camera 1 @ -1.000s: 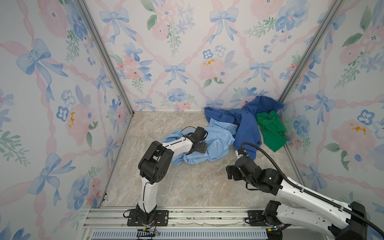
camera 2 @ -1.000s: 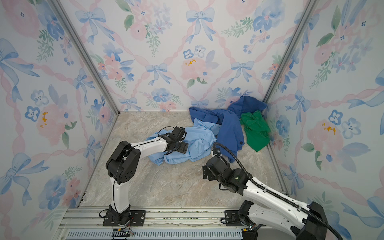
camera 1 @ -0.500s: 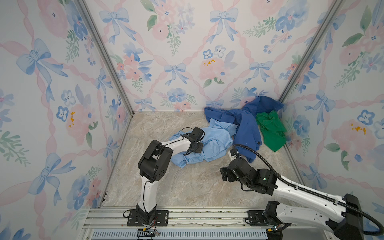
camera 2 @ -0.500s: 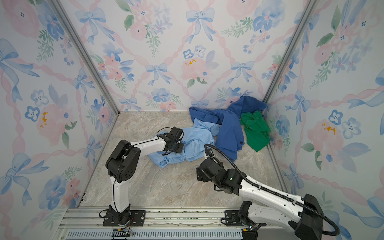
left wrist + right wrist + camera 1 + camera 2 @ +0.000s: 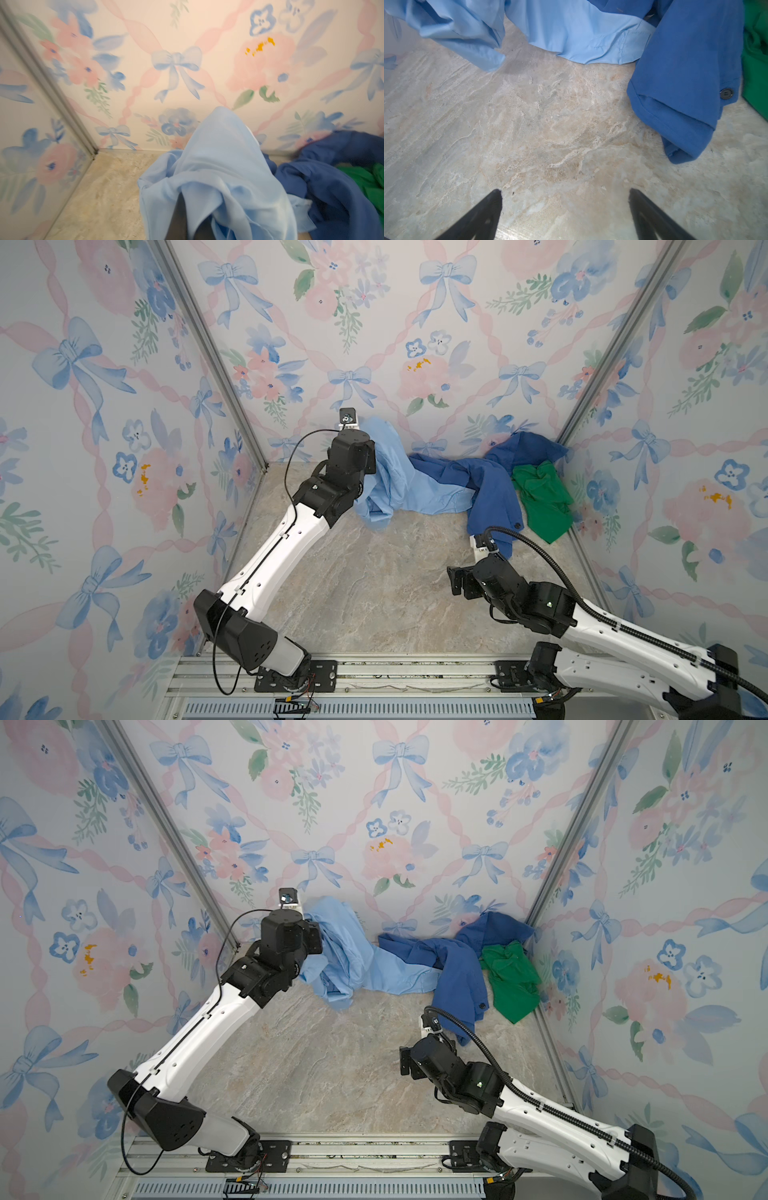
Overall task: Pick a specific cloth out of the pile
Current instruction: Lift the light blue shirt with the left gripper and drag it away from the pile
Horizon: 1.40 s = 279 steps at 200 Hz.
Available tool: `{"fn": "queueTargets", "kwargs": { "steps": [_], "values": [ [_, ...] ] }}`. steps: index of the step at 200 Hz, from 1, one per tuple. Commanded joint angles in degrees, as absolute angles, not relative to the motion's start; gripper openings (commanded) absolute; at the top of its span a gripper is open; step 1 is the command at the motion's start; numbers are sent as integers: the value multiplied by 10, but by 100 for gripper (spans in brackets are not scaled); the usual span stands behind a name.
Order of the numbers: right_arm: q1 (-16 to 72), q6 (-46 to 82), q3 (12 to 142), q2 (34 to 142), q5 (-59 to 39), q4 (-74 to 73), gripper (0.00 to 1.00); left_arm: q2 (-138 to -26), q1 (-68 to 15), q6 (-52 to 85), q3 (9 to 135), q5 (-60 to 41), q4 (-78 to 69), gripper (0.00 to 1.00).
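Hoisted higher — cloth [image 5: 395, 477] (thin, creased) | left tool [image 5: 371, 458] pinching it | floor [image 5: 374, 585] marbled

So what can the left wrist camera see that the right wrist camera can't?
Only the left wrist view shows much of the flowery wall, with the pale blue cloth raised up close in front of it. Only the right wrist view shows the right pincer, open above the marbled table, and a black button on the royal blue garment. Both views show the pale blue cloth, the royal blue garment, the green cloth and the marbled table.
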<state>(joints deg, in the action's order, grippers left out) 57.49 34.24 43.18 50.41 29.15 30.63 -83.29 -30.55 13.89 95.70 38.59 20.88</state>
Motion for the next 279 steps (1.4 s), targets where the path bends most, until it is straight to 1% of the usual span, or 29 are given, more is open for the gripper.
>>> {"fn": "queueTargets", "kwargs": {
  "steps": [1, 21, 47, 61, 73, 82, 102, 112, 136, 153, 179, 189, 205, 227, 243, 246, 259, 279],
  "values": [
    [581, 334, 448, 488, 321, 340, 97, -814, -293, 86, 956, 587, 173, 0],
    [581, 337, 442, 481, 327, 345, 97, -803, -280, 49, 953, 598, 145, 0],
    [581, 344, 437, 481, 325, 336, 97, -788, -275, 65, 963, 705, 126, 0],
    [581, 342, 442, 486, 323, 335, 97, -761, -264, 54, 940, 694, 78, 0],
    [581, 336, 444, 491, 324, 332, 97, -742, -265, 0, 908, 675, 6, 0],
    [581, 333, 446, 496, 324, 328, 97, -739, -267, -23, 898, 667, -14, 0],
    [581, 333, 451, 510, 321, 322, 97, -741, -274, -37, 863, 598, -11, 0],
    [581, 336, 452, 516, 318, 320, 97, -741, -279, -33, 839, 531, -5, 0],
    [581, 342, 453, 520, 314, 322, 97, -770, -283, 18, 805, 371, 29, 0],
    [581, 341, 453, 515, 317, 333, 97, -806, -283, 56, 799, 291, 47, 0],
    [580, 340, 446, 496, 333, 353, 97, -847, -275, 112, 797, 195, 46, 0],
    [580, 339, 442, 489, 338, 355, 97, -861, -272, 119, 803, 200, 47, 0],
    [577, 340, 434, 479, 339, 355, 97, -873, -259, 131, 801, 244, 47, 0],
    [574, 343, 425, 475, 339, 351, 97, -866, -218, 166, 767, 280, 61, 0],
    [573, 343, 420, 479, 338, 343, 97, -866, -189, 195, 740, 319, 100, 0],
    [573, 343, 420, 480, 338, 341, 97, -866, -183, 198, 734, 319, 107, 0],
    [573, 340, 421, 488, 335, 334, 97, -868, -162, 207, 708, 310, 132, 9],
    [573, 334, 434, 506, 329, 332, 97, -883, -139, 237, 681, 279, 180, 9]
  ]
}}
